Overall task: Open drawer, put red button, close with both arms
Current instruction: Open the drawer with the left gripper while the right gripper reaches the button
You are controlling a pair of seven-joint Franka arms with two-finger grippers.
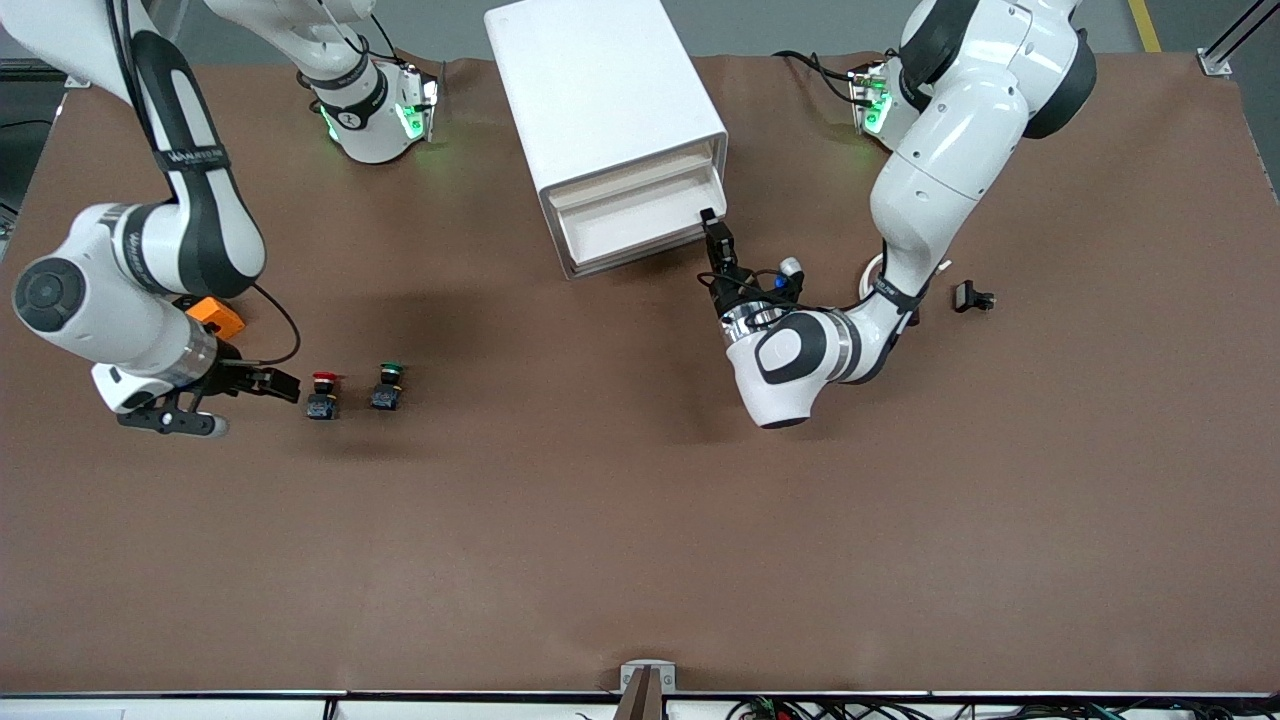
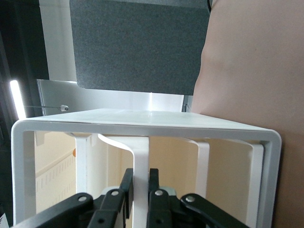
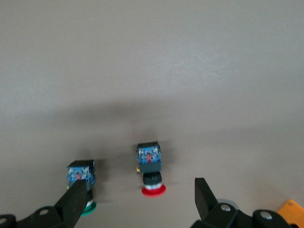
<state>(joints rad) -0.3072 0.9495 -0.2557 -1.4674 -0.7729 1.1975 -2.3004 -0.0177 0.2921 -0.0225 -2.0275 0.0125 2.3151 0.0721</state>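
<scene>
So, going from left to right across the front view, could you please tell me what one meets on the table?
Right gripper → red button → green button → cabinet with its drawer pulled out → left gripper at the drawer's front corner → small black part.

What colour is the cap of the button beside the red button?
Green, seen best in the front view.

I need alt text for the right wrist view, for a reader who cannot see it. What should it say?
The open right gripper hangs well above a brown table, its two black fingers either side of the red button. The red button lies on its side, and a green button lies beside it, partly hidden by one finger.
</scene>
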